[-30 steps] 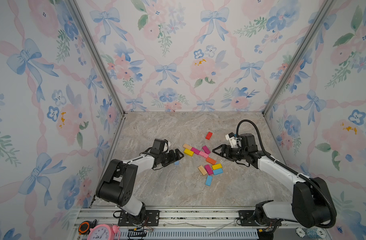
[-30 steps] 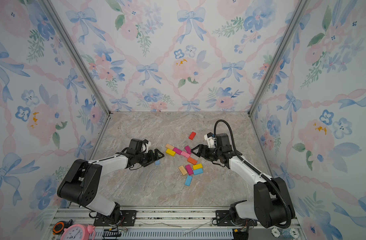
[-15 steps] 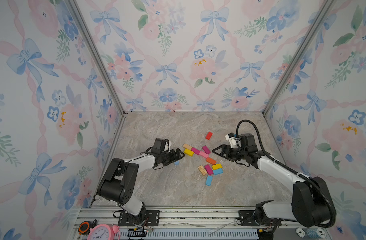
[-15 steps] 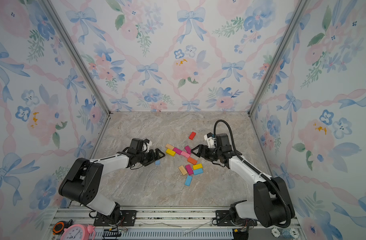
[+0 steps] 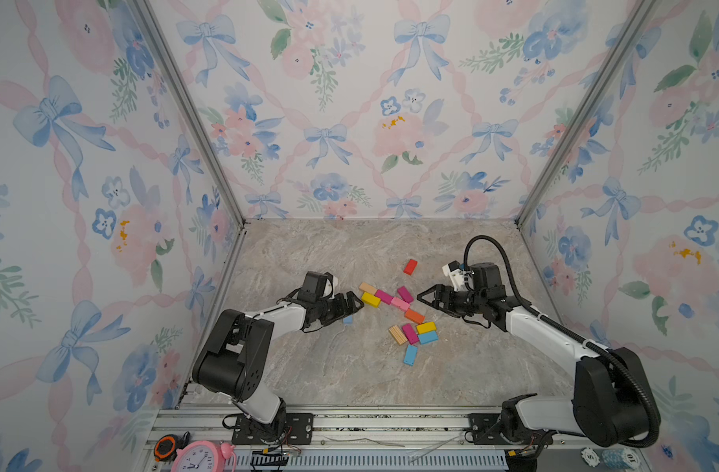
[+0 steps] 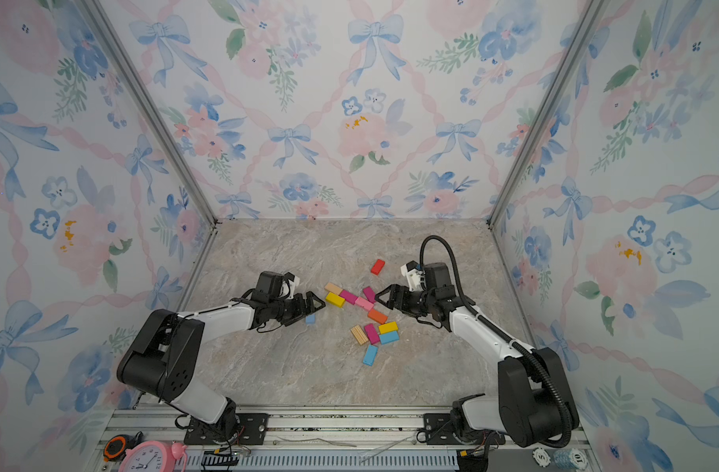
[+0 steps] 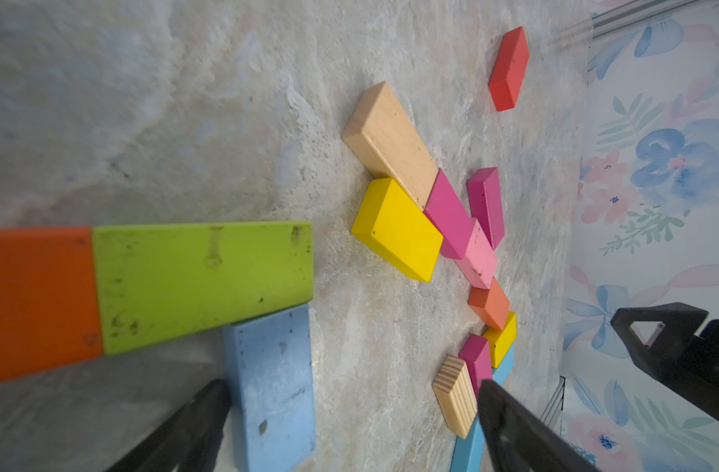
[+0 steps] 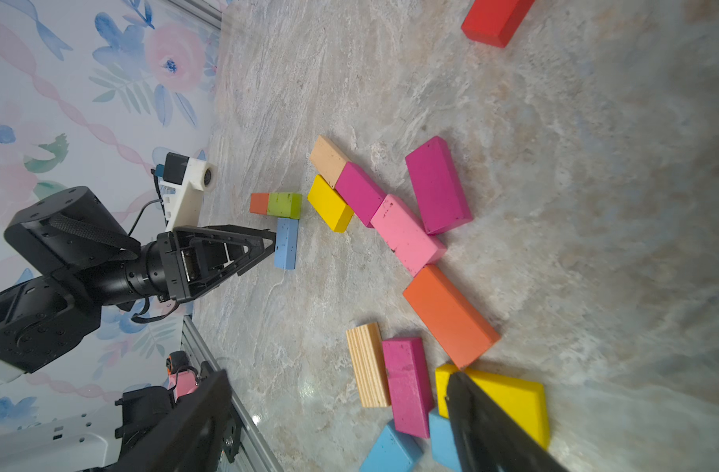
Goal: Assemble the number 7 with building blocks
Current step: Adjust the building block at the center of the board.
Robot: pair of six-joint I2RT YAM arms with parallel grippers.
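The left jaws are held spread and empty, low over the tabletop [image 5: 329, 253], left of centre in both top views, with the light blue block [image 5: 348, 319] just beside their tips. In the left wrist view that block is seen set under the end of a green block [image 7: 202, 282], which lies end to end with an orange block [image 7: 35, 302]. This is judged to be the bar and first stem piece of a 7. The right jaws are also spread, with nothing pinched, right of centre beside the loose blocks [image 5: 399, 303].

The stem is best lengthened with a block gripped across its narrow sides and lowered flat in line with the blue one. It should be released before any sideways pull, and the laid pieces should not be nudged.

The marbled tabletop looks smooth, so sliding is to be expected. Three sides are closed by bow-and-flower wallpaper [image 5: 329, 135], and a pink clock [image 5: 194, 459] is seen at lower left.
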